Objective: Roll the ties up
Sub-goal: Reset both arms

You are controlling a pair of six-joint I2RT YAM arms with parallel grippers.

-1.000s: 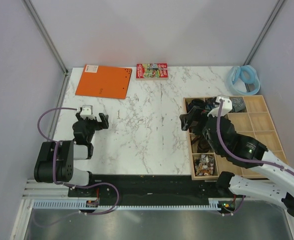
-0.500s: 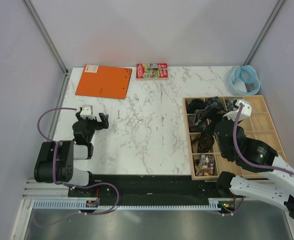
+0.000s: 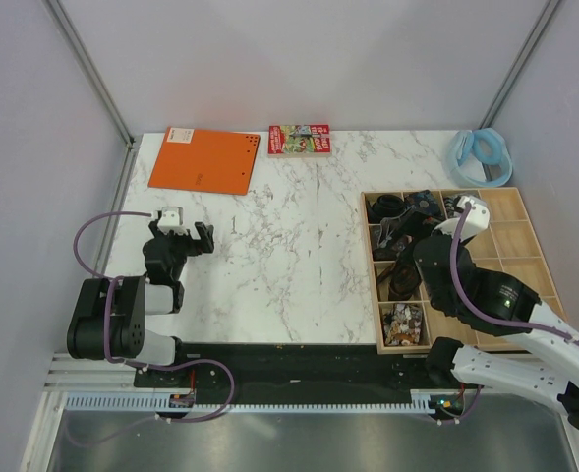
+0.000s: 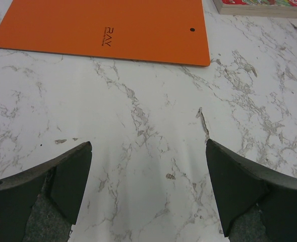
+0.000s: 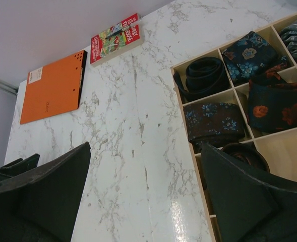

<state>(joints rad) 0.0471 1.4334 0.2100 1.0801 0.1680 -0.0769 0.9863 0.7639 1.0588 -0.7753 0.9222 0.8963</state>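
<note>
Hovering: right gripper (image 5: 145,151) spread, empty | ties (image 5: 212,122) coiled in tray (image 5: 284,151), ahead-right | left gripper (image 4: 148,151) spread

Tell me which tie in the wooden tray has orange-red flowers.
The black tie, in the compartment right of the brown tie. It alone has orange-red flowers; the brown tie's are blue, and the coiled tie is plain black.

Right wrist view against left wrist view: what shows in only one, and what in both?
Only the right wrist view: the wooden tray holding coiled ties, one black tie with orange-red flowers, and the right gripper, open. Only the left wrist view: clear lettering on the orange notebook. Both: that notebook, the left gripper, the colourful book, the marble table.
</note>
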